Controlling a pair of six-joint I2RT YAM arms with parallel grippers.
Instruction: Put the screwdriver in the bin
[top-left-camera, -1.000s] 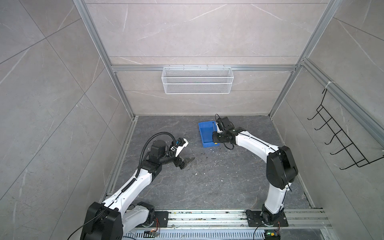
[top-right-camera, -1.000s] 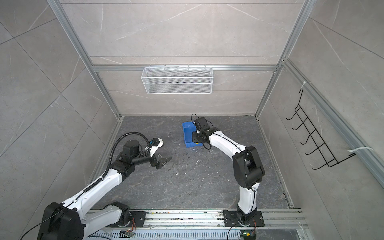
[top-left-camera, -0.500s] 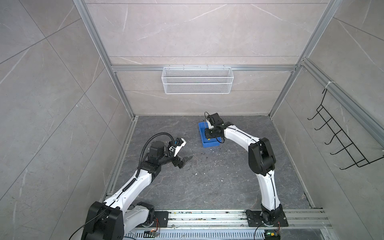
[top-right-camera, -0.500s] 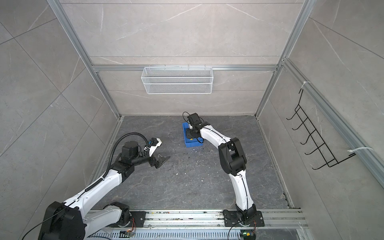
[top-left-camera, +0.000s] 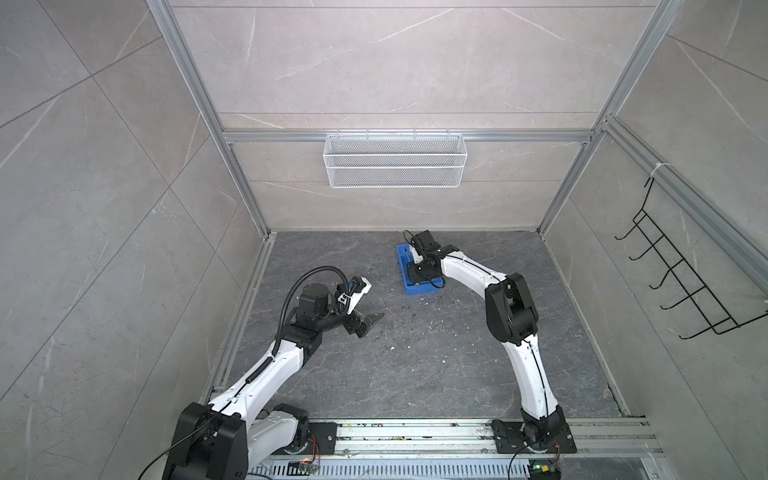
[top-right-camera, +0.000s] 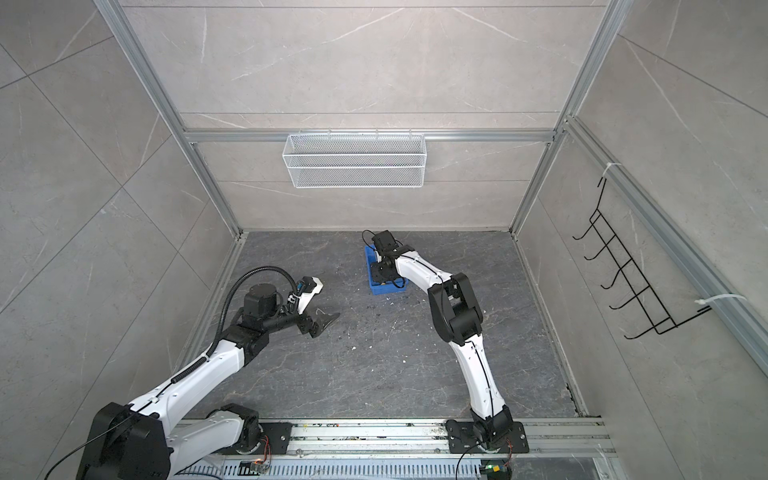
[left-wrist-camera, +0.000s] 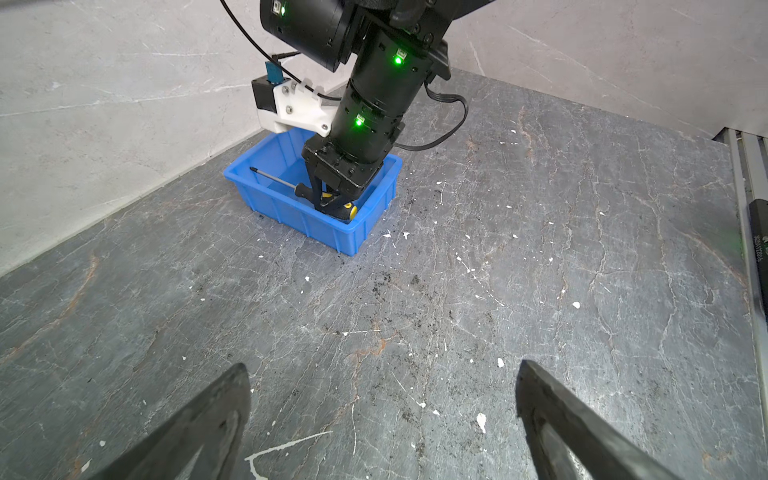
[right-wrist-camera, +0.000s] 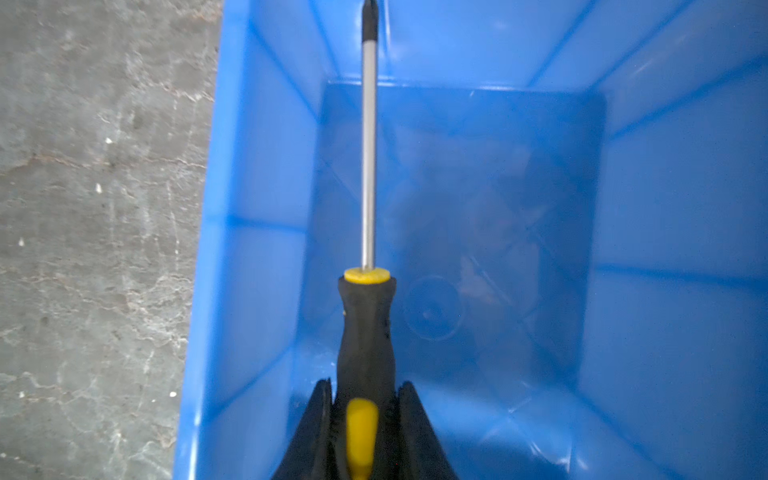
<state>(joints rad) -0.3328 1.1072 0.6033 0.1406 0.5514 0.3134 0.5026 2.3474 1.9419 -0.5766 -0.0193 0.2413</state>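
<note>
Bimanual cell, grey stone counter (top-left-camera: 436, 365). Item: blue plastic bin (top-left-camera: 402, 270) (top-right-camera: 369, 279), far centre of the counter, near the back wall. Item: screwdriver (right-wrist-camera: 365, 332) (left-wrist-camera: 301, 191), black handle with yellow butt, inside the bin (right-wrist-camera: 257, 166) (left-wrist-camera: 291, 216), shaft pointing to the bin's far end along its left wall. Right pincer (right-wrist-camera: 365, 384) (left-wrist-camera: 332, 203): lowered into the bin, clamped on the screwdriver's handle. Left pincer (left-wrist-camera: 382, 365) (top-left-camera: 368, 324) (top-right-camera: 324, 322): spread wide, holding nothing, over the counter left of the bin and well apart from it. Fittings: white wire mesh basket (top-left-camera: 395, 166) on the back wall; black hook rack (top-left-camera: 681, 282) on the right wall.
</note>
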